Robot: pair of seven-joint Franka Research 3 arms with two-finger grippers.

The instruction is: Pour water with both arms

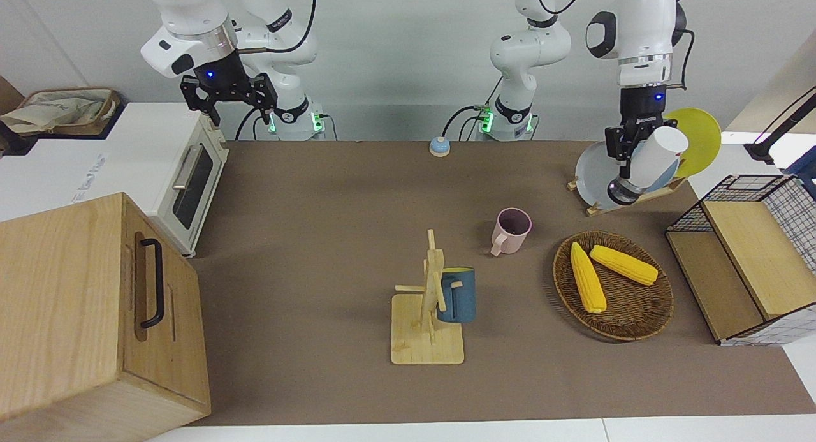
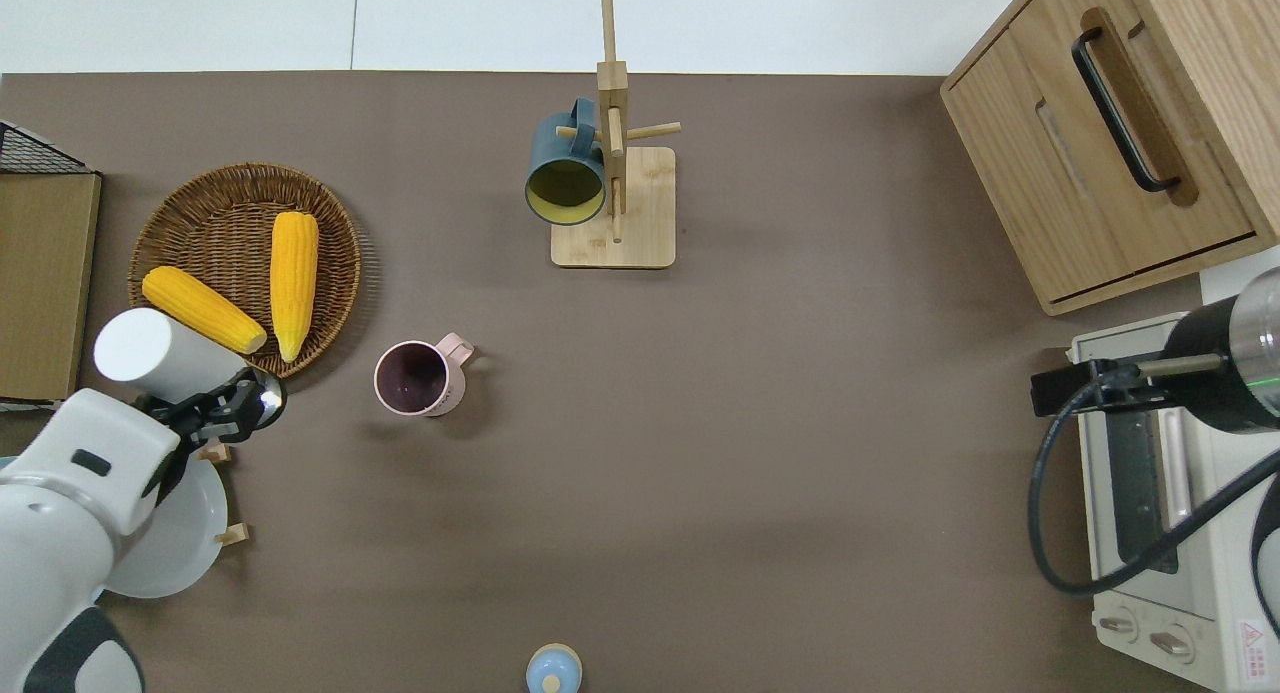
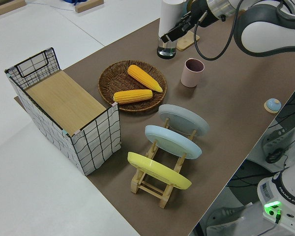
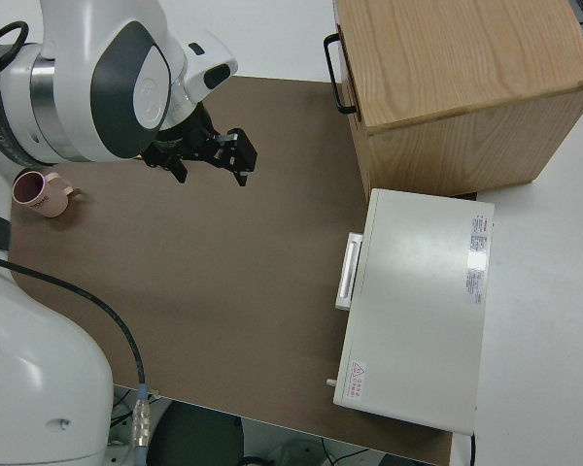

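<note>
Pink mug (image 1: 511, 230), yellow corn (image 1: 588, 277), brown woven basket (image 1: 637, 314).

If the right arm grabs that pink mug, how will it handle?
The pink mug stands upright, looks empty, so probably light. Its smooth wall may slip in a claw; the handle gives purchase. A push high up might tip it. The left claw holds a white bottle.

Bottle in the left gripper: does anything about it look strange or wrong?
The white bottle in the left gripper is tilted while over bare table near the basket, not over the pink mug. No spill shows.
</note>
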